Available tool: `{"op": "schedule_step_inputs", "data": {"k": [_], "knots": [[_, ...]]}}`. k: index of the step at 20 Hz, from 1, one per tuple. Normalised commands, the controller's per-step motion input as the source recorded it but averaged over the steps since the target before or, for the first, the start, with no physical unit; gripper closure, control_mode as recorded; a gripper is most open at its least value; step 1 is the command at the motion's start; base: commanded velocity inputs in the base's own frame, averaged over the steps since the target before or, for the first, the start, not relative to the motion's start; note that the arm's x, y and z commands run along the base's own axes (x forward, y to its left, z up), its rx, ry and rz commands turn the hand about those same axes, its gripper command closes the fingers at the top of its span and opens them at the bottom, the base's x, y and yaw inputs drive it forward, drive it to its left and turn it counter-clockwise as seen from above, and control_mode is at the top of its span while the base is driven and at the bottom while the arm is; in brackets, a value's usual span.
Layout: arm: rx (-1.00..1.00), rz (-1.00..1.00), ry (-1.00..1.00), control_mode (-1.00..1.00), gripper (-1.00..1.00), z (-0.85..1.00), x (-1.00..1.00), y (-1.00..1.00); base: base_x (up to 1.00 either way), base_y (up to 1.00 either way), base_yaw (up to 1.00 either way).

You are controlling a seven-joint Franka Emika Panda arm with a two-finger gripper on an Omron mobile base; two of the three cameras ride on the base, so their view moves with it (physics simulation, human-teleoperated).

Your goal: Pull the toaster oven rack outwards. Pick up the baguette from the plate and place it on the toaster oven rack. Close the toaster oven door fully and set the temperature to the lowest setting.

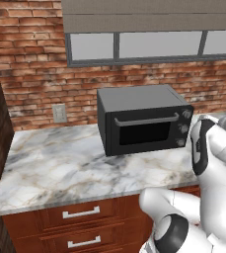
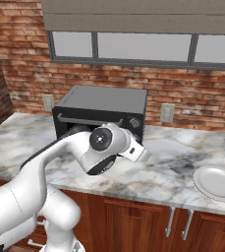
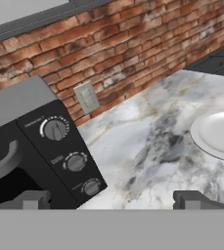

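Note:
The toaster oven [image 1: 141,118] stands on the marble counter against the brick wall. The toaster oven door [image 1: 144,132] is closed, its silver bar handle [image 1: 146,120] along the top edge. Three round knobs [image 3: 75,162] run down the front's right side. The toaster oven rack is hidden behind the door. A white plate [image 2: 217,183] lies on the counter to the oven's right and looks bare; the baguette is out of view. My gripper [image 3: 112,201] is open and holds nothing. It hovers in front of the oven's knob side, above the counter.
Wall outlets [image 1: 59,113] [image 2: 167,112] sit on either side of the oven. A window [image 2: 143,47] runs above it. Wooden drawers [image 1: 81,213] lie below the counter's front edge. A dark stove corner [image 3: 216,61] lies beyond the plate.

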Motion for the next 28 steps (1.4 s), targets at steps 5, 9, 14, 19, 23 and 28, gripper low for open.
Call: {"op": "schedule_step_inputs", "data": {"k": [5, 9, 14, 19, 23, 28], "knots": [[0.00, 0.06, 0.00, -1.00, -1.00, 0.00, 0.05, 0.00, 0.00, 0.00, 0.00], [0.00, 0.27, 0.00, -1.00, -1.00, 0.00, 0.05, 0.00, 0.00, 0.00, 0.00], [0.00, 0.22, -0.01, -1.00, -1.00, 0.00, 0.20, -0.02, 0.00, 0.00, 0.00], [0.00, 0.21, -0.08, -1.00, -1.00, 0.00, 0.27, -0.02, 0.00, 0.00, 0.00], [0.00, 0.12, -0.15, -1.00, -1.00, 0.00, 0.37, 0.00, 0.00, 0.00, 0.00], [0.00, 0.01, -0.16, -1.00, -1.00, 0.00, 0.16, 0.00, 0.00, 0.00, 0.00]]}}
